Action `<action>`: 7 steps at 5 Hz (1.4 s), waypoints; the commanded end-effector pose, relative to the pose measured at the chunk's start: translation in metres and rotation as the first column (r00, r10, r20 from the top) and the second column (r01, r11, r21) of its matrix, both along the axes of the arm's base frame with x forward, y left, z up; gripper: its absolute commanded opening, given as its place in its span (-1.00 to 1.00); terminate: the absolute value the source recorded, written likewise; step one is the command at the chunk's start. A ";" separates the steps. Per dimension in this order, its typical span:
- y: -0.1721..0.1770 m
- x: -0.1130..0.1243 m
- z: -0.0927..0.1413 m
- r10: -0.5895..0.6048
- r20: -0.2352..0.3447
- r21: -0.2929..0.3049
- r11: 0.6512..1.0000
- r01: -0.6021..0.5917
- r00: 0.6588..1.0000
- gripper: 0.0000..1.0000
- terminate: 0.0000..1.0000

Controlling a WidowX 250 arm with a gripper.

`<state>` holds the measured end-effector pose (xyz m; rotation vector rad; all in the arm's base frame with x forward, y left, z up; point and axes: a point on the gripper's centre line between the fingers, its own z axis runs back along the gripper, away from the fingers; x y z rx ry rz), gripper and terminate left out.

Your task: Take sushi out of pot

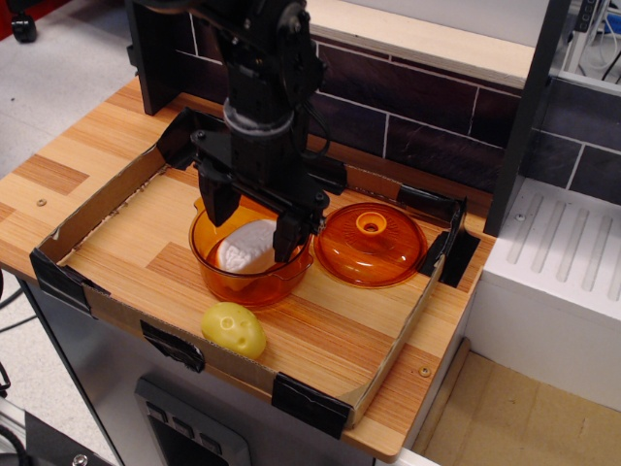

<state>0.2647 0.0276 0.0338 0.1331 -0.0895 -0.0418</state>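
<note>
Wooden counter [87, 155] with orange pot [250, 274] holding white sushi [247, 248], open claw [254, 221] straddling it.

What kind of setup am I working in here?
Likely a toy kitchen mock-up in a lab: a wooden counter fenced with taped cardboard, a dark tiled backsplash, and a plastic orange pot with its lid.

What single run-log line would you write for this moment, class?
tool: open, fingers straddling sushi | sushi: in pot, not gripped | lid: off, right of pot | phase: pre-grasp
</note>
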 end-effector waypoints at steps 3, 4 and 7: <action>0.007 0.001 -0.008 0.032 0.023 0.018 0.999 -0.033 0.999 -1.00 -1.00; 0.010 -0.001 0.009 0.039 0.057 0.017 0.999 -0.040 0.998 -1.00 -1.00; 0.030 0.028 0.088 0.279 0.080 -0.104 0.957 -0.270 0.957 -1.00 -1.00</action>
